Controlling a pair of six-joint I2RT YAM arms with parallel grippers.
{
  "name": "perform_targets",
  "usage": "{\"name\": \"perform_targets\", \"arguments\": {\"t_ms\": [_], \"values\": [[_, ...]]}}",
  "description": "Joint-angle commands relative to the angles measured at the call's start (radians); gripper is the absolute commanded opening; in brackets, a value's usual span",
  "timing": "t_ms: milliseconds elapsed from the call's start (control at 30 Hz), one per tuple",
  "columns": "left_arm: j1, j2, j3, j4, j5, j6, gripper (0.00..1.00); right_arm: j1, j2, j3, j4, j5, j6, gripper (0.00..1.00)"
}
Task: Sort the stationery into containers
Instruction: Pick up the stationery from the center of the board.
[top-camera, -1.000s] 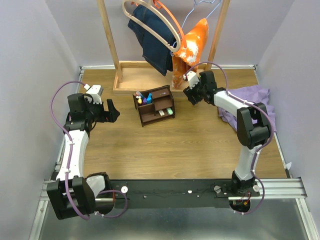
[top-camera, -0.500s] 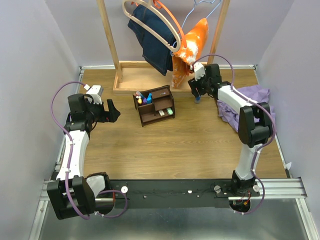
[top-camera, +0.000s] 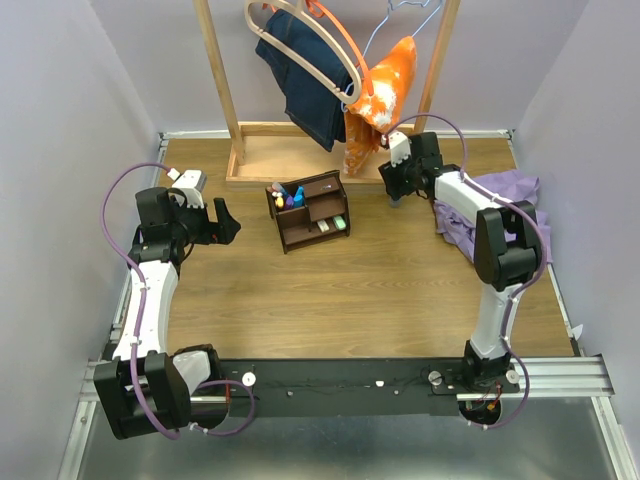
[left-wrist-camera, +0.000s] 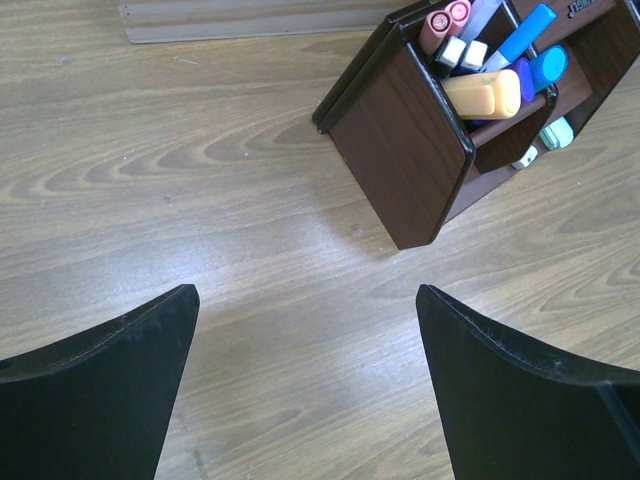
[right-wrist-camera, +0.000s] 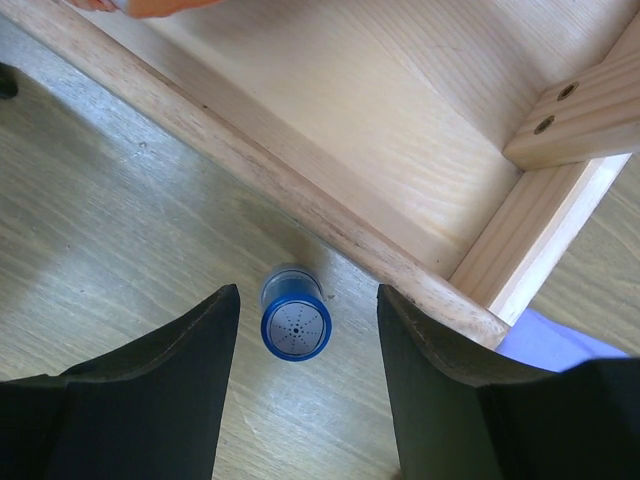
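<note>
A blue-capped item (right-wrist-camera: 296, 327) stands upright on the table against the rack's wooden base rail. My right gripper (right-wrist-camera: 308, 300) reaches down to it at a slant, open, one finger on each side with a gap to both. In the top view that gripper (top-camera: 393, 187) is at the rack's front right corner. The dark brown organizer (top-camera: 310, 210) stands mid-table with pens and highlighters (left-wrist-camera: 487, 60) upright in its slots (left-wrist-camera: 400, 150). My left gripper (top-camera: 228, 222) rests open to the left of it, with bare table between its fingers (left-wrist-camera: 307, 290).
The light-wood clothes rack (top-camera: 300, 155) stands at the back, its base rail (right-wrist-camera: 300, 200) right beside the blue-capped item. Dark blue (top-camera: 305, 75) and orange (top-camera: 380, 90) garments hang from it. A purple cloth (top-camera: 500, 200) lies at the right, under the right forearm.
The right gripper shifted slightly at the rack's front right corner, by the blue-capped item, and its jaws narrowed a little. The left arm stayed still.
</note>
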Motion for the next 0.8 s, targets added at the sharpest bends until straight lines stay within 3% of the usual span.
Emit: {"name": "perform_targets", "arguments": {"t_ms": [0,533,767], "values": [[0.005,0.003,-0.006,0.017,0.014,-0.005,0.99,-0.007,0.028,0.013,-0.034,-0.017,0.004,0.65],[0.005,0.017,-0.005,0.029,0.005,-0.002,0.99,-0.007,0.039,0.001,-0.047,-0.031,0.005,0.59],[0.005,0.023,-0.005,0.034,0.005,-0.003,0.99,-0.007,0.039,-0.003,-0.053,-0.042,0.002,0.51]]}}
